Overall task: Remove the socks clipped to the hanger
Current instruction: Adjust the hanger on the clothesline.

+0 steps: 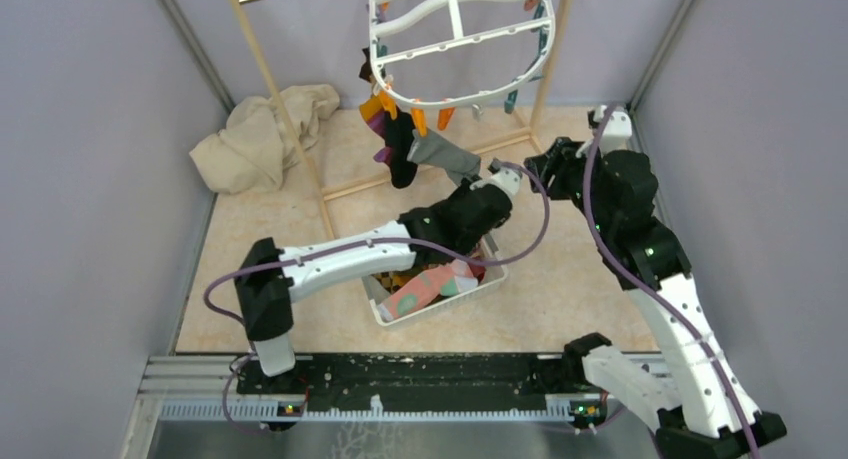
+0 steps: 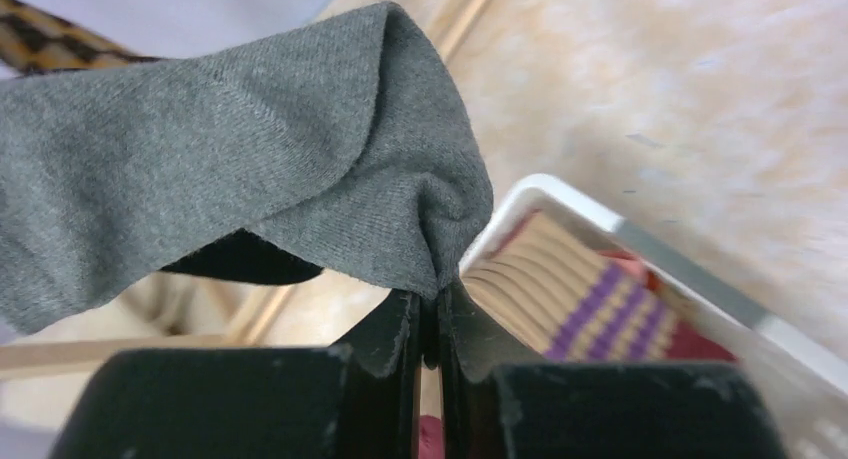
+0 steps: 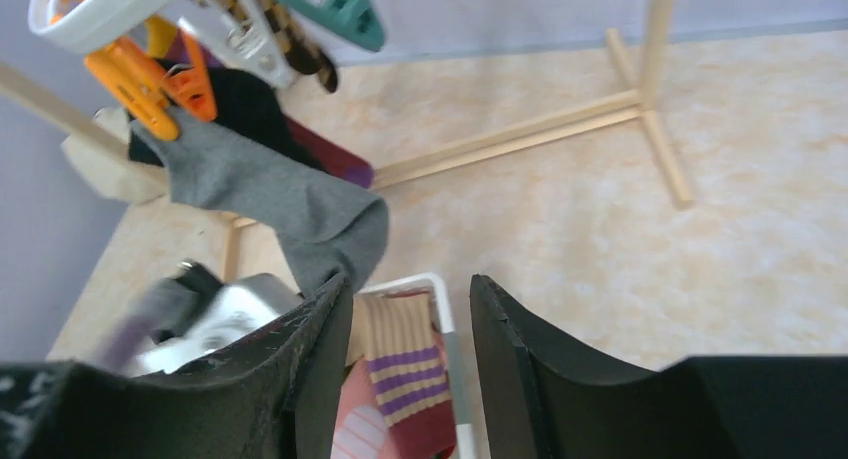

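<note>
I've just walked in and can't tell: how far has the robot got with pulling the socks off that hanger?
Done: several socks, among them a pink spotted sock, lie in the white basket. In hand: the left jaws are shut on a grey sock that hangs from an orange peg; the right jaws stand open, empty. Left: that sock, a black sock, an argyle sock and a purple-and-mustard sock on the hanger.

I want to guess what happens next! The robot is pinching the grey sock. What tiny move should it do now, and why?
Probably opening the left gripper, to let go of the sock. Its jaws are shut on the grey sock, whose top looks clipped in an orange peg on the hanger, so it should stay hanging there.
</note>
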Available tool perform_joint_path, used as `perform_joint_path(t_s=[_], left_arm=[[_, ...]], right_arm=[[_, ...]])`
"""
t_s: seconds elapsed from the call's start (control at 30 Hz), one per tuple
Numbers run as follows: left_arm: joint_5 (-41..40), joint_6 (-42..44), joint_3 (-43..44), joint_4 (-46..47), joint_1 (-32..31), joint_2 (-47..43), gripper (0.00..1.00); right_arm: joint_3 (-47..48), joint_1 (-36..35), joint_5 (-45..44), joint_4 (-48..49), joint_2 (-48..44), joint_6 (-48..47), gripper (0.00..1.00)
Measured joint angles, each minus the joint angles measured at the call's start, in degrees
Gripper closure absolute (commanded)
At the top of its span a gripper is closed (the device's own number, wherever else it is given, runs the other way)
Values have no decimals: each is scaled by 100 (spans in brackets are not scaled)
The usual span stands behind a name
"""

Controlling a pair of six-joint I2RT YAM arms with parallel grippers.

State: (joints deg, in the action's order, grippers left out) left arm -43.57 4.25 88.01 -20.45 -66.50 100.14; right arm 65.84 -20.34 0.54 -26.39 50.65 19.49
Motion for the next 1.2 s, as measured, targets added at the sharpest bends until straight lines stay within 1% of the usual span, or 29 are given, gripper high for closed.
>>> perform_joint_path(t_s=[0.1, 0.23, 0.33, 0.43, 0.6, 0.67, 0.73, 0.83, 0.93, 1.07, 1.2], left_arm=[[-1086, 369, 422, -275, -98, 667, 86], [-1895, 691, 632, -376, -129, 1167, 84], [-2218, 1071, 632, -269, -129, 1211, 84], [-2465, 1703, 667, 37, -127, 1231, 84], [-2590, 2745, 839, 428, -127, 1552, 84], [-2588, 3152, 1005, 551, -129, 1781, 85], [-2577, 3405, 1176, 614, -127, 2004, 85], [-2529, 3672, 1495, 608, -127, 2341, 85], [-2433, 3821, 1971, 498, -127, 2717, 85], [-2297, 4074, 2671, 393, -129, 3161, 85], [-2236, 4645, 3130, 632, -129, 3394, 85]], right_arm=[[179, 0, -595, -271, -195, -133, 51], [404, 44, -949, -579, -170, -275, 52], [564, 66, -850, -754, -87, -341, 58], [907, 61, -317, -785, -13, -321, 59], [1923, 59, 708, -730, 236, -280, 61], [2332, 59, 1095, -710, 396, -267, 67], [2625, 59, 1419, -708, 546, -210, 71], [2736, 44, 1735, -686, 728, -94, 72], [2728, -107, 1856, -682, 940, 22, 72], [2723, -590, 1703, -734, 1357, 11, 72], [2726, -837, 1488, -763, 1676, -50, 71]])
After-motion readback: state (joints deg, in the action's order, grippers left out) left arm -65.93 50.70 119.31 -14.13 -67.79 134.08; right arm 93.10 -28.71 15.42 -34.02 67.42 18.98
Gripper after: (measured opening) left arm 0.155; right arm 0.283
